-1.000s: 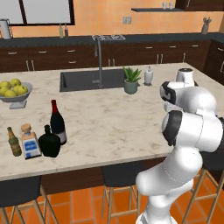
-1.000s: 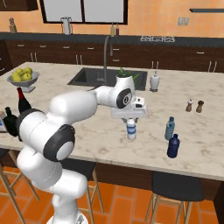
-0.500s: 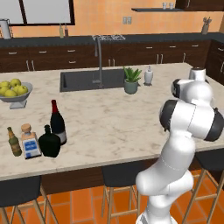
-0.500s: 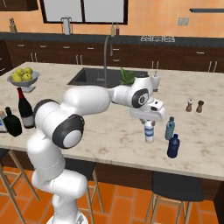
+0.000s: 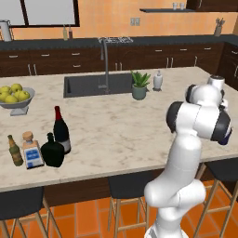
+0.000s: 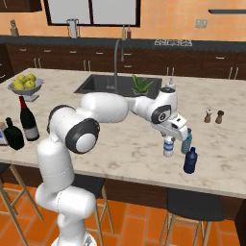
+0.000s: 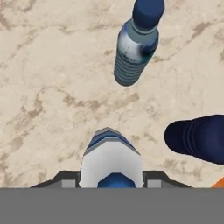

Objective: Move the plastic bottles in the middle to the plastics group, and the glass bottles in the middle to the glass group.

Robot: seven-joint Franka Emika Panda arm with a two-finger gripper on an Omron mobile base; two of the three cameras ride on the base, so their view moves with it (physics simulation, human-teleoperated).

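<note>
Beside the teal bottle (image 6: 186, 141), the end effector (image 6: 169, 142) grips the water bottle (image 6: 168, 146), nearly delivered; wine bottle (image 5: 61, 130) and black bottle (image 5: 52, 150) stand beside the beer bottle (image 5: 15, 150).

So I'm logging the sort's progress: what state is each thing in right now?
gripper: shut on the water bottle.
water bottle: upright, held beside the plastics group.
teal bottle: upright on the counter.
dark blue bottle: upright on the counter.
wine bottle: upright, already in the glass group.
black bottle: upright, already in the glass group.
</note>
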